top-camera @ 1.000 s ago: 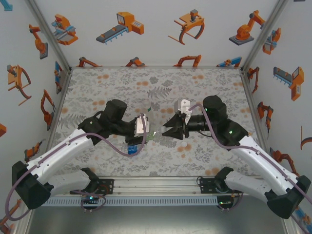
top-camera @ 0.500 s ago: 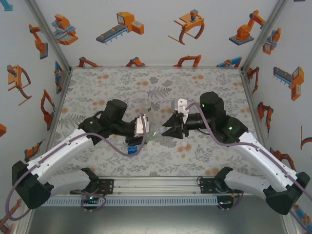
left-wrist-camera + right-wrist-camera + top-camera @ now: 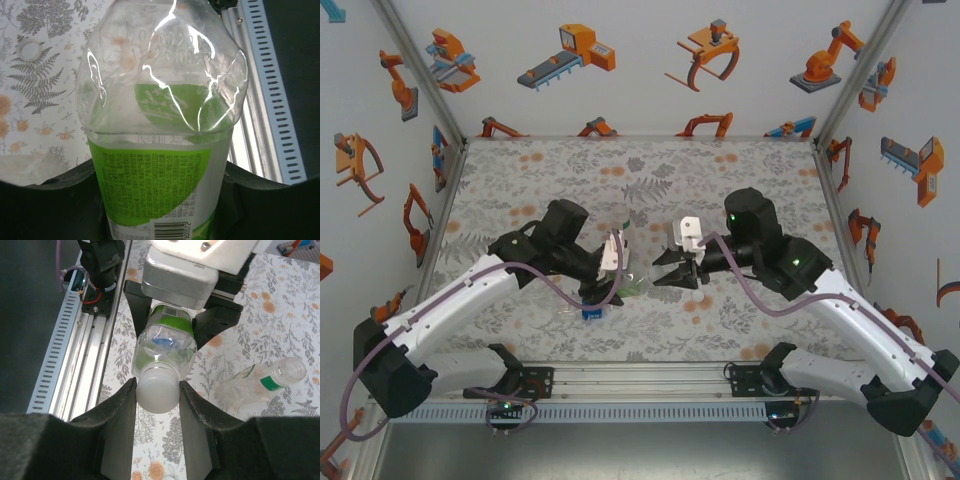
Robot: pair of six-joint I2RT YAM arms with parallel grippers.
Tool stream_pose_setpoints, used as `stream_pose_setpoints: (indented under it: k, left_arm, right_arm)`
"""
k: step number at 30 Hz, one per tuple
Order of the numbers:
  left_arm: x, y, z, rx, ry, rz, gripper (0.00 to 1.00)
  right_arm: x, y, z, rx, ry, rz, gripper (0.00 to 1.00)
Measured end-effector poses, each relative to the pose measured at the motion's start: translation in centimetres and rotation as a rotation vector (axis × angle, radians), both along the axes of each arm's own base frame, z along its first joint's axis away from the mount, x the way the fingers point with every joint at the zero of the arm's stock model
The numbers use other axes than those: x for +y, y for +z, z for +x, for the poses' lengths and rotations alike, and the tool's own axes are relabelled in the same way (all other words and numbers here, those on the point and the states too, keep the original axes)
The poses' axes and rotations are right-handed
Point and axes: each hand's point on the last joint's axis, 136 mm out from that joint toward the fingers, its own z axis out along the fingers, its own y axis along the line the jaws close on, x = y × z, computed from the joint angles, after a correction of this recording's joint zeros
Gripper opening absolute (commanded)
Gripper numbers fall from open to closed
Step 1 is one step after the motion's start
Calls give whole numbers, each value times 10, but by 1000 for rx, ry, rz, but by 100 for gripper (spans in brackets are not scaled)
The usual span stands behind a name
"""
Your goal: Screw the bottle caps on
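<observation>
My left gripper is shut on a clear bottle with a white-and-green label, gripping its body. In the top view this bottle lies roughly level between the left gripper and the right gripper. My right gripper is shut on a whitish bottle cap that sits on the neck of that bottle. A second clear bottle lies on its side on the table behind the left gripper, its mouth open. A blue-labelled bottle lies under the left arm. A loose cap rests on the table.
The table has a leaf-and-flower cloth. An aluminium rail with slots runs along the near edge, close below both grippers. Walls with robot pictures enclose the back and sides.
Both grippers have shifted a little toward the near edge. The right gripper has come no closer to the left gripper, with the bottle between them.
</observation>
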Motion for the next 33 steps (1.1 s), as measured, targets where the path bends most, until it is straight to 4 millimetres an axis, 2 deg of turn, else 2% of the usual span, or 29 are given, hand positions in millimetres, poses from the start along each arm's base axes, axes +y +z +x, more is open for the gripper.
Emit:
stream_pose_setpoints:
  k: [5,12,16,21,27,30,33]
  left_arm:
    - [1,0,-2,12,-4,3,0]
    - [2,1,8,-47,50,-18,0]
    - [3,-7,18,-87,99,-2,0]
    - [4,-9,36,-142,172,11,0]
    - [10,-27,49,-157,253,64,0]
    - [15,-38,52,-148,288,98,0]
    - [17,-43,54,-146,303,109,0]
  right_arm:
    - [0,0,-2,-6,8,0,1]
    - [3,0,17,168,-147,17,0]
    - [4,-11,38,388,-333,29,0]
    - [-1,-23,70,756,-627,63,0]
    - [-10,-63,97,1271,-924,178,0]
    - [-10,-83,103,1433,-989,226,6]
    - [-10,-89,106,1488,-1020,236,20]
